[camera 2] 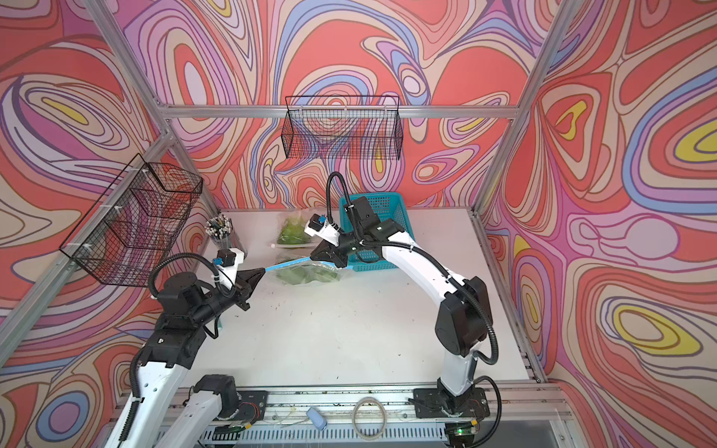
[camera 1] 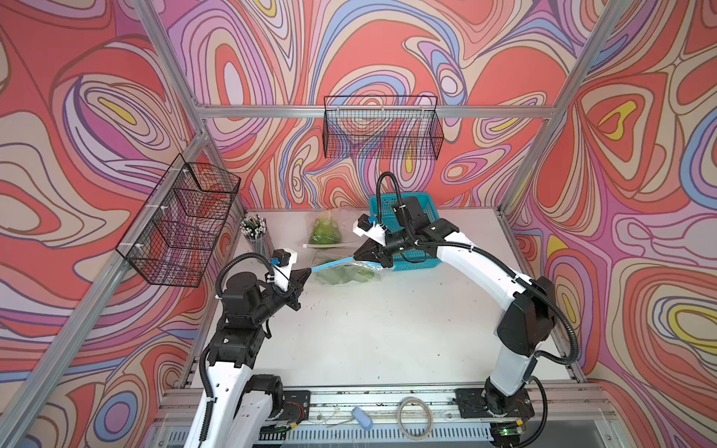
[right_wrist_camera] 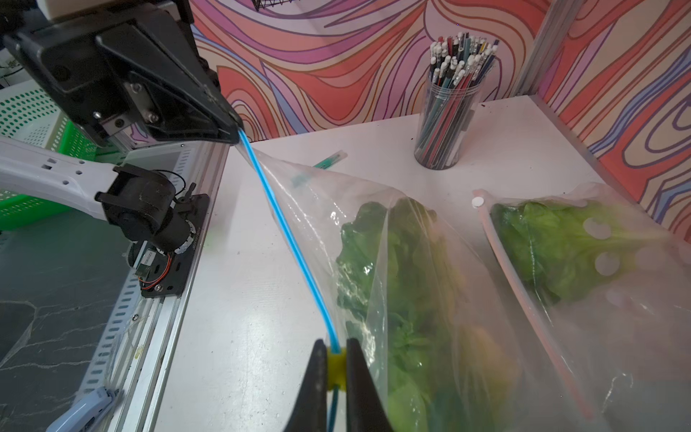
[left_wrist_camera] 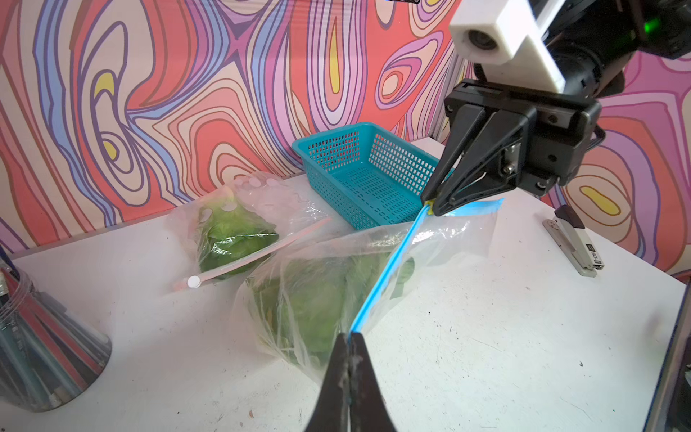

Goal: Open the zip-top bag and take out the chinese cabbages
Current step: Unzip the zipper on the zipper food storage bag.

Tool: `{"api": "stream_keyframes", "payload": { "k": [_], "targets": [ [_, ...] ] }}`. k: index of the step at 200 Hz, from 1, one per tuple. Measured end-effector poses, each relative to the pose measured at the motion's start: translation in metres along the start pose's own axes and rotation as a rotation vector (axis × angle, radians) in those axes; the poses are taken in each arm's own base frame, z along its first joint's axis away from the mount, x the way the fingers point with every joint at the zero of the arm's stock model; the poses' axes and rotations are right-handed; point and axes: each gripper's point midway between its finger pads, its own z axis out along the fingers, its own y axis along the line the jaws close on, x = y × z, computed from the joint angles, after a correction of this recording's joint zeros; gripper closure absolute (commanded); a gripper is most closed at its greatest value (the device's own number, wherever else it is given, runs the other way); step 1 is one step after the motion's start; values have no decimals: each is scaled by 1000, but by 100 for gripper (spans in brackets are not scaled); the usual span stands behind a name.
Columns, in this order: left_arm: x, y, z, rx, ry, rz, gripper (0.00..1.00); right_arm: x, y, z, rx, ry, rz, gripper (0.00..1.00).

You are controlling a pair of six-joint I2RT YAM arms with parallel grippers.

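The left fingers [left_wrist_camera: 336, 374] pinch the zip-top bag's [left_wrist_camera: 318, 299] blue strip [left_wrist_camera: 389, 262]; the right fingers [left_wrist_camera: 454, 149] clamp its yellow slider [left_wrist_camera: 430, 205].

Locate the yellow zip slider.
Right wrist view: yellow slider pinched in the right claw, on the blue zip strip; in a top view, beside the teal basket.

Left gripper [left_wrist_camera: 349, 338], right gripper [right_wrist_camera: 334, 348] — seemingly clamped.

The white, fleck-marked desk [camera 1: 349, 329] carries a teal basket [left_wrist_camera: 329, 149] at its far edge and a clear cup of pencils [camera 1: 254, 232] in the far left corner. Between them lies a bag of greens [camera 1: 324, 232]. Just nearer rests the zip-top bag [camera 1: 341, 275]. A stapler [left_wrist_camera: 574, 243] lies toward the right edge.
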Motion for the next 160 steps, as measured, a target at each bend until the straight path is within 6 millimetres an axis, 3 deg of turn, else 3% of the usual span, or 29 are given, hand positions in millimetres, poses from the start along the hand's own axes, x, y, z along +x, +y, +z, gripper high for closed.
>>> {"api": "stream_keyframes", "payload": {
  "k": [160],
  "targets": [
    [0, 7, -4, -56, -8, 9, 100, 25, -4, -35, 119, 28, 59, 100]
  ]
}}
